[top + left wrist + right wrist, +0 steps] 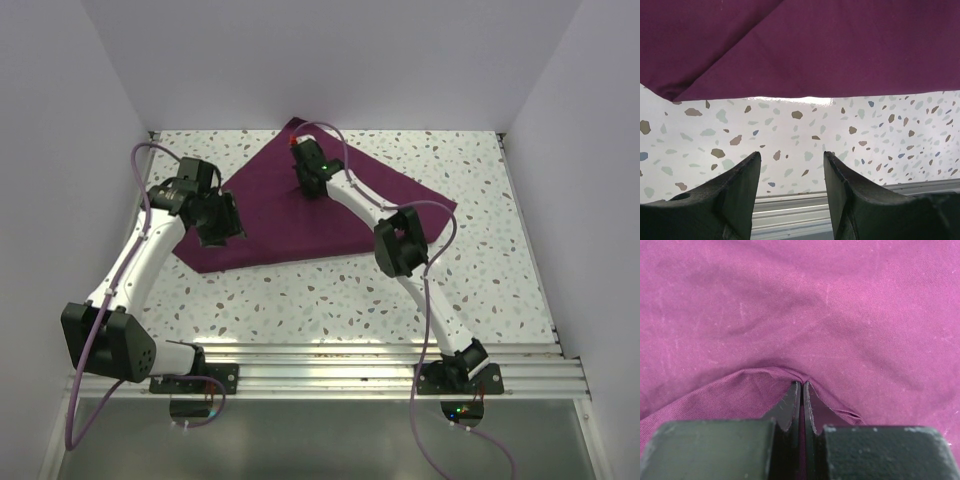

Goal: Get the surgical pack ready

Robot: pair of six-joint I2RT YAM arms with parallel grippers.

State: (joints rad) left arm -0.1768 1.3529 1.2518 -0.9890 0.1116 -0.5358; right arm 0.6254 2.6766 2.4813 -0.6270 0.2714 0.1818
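Over the far half of the desk [400, 290] lies the maroon cloth [270, 215], folded into a broad wedge with 1 point toward the far side and its long edge toward me. My right tool [802, 385] is clamped fully together on a small ridge of that fabric near the middle of the wedge. Its wrist view shows the pinched fold puckering up on both sides of the tips. My left tool [792, 155] stands well open with nothing between its 2 fingers, hanging above bare desk just beside the cloth's near left edge (the folded corner shows at the upper left of its view).

I judge the step in hand to be lifting or drawing over the pinched layer to go on with the wrap. To do it well, I should raise the right tool slowly and check that only the top layer comes, not the whole bundle. The left tool is well placed to press down on the near edge so the cloth does not slide across the smooth desk. I should pull along the fold line, not across it, or the pinch may slip out.
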